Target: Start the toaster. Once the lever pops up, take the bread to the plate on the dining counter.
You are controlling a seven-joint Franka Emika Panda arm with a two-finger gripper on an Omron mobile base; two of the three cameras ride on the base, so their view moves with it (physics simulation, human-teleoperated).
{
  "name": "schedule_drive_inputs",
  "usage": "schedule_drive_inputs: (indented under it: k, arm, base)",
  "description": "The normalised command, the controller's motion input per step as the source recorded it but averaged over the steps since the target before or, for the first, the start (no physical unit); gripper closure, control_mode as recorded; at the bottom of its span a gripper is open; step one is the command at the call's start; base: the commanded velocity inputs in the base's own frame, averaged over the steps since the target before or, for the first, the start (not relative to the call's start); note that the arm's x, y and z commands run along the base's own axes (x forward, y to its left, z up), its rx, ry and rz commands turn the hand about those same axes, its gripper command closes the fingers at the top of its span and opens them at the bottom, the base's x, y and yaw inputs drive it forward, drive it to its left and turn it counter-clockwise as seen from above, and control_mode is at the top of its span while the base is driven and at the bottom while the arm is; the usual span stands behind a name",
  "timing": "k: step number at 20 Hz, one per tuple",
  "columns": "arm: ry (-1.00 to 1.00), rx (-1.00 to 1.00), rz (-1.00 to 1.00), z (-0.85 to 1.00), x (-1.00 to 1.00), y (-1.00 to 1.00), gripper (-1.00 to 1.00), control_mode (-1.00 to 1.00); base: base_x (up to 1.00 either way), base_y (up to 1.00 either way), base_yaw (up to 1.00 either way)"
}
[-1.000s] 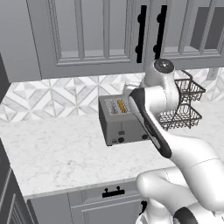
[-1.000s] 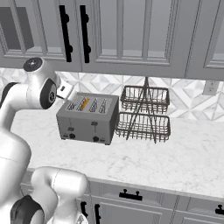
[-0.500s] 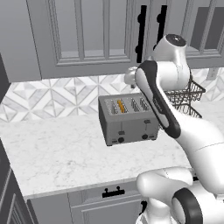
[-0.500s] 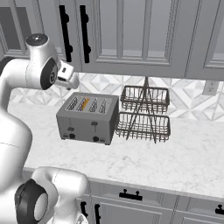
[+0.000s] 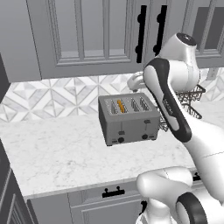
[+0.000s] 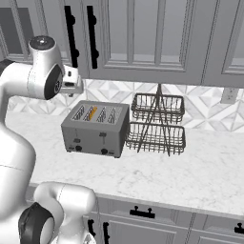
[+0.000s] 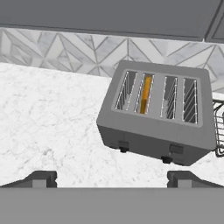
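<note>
The boxy grey toaster [image 5: 128,118] [image 6: 96,127] [image 7: 157,118] stands on the marble worktop near the tiled wall. An orange-brown crust of bread [image 7: 145,94] [image 5: 120,106] [image 6: 92,113] shows in its second slot from the left. On the front face, the left lever [image 7: 124,144] is a small dark tab above a black knob. My gripper [image 7: 112,178] is open, its fingertips wide apart with nothing between them. It hovers above and in front of the toaster without touching it. The white hand [image 6: 71,82] hangs above the toaster's left end.
A two-tier wire rack [image 6: 157,125] [image 5: 189,99] stands right beside the toaster. Grey wall cabinets with black handles [image 6: 81,33] hang overhead. Bare marble worktop [image 5: 57,153] spreads left of and in front of the toaster, down to the front edge.
My arm has swung upward and the hand now sits higher above the toaster. The toaster and bread have not moved.
</note>
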Motion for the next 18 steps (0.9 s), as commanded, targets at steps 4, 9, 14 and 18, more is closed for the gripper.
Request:
schedule_drive_inputs:
  k: [4,9,14,18]
  arm:
    - [-0.03,-0.09,0.0,0.0,-0.05,0.11,-1.0,-1.0]
    - [0.0,0.0,0.0,0.0,0.0,0.01,-1.0,-1.0]
    - [0.0,0.0,0.0,0.0,0.0,0.0,-1.0,-1.0]
    - [0.0,0.0,0.0,0.0,0.0,0.0,-1.0,-1.0]
  base:
    - [0.0,0.0,0.0]
    - [0.0,0.0,0.0]
    - [0.0,0.0,0.0]
    - [0.0,0.0,0.0]
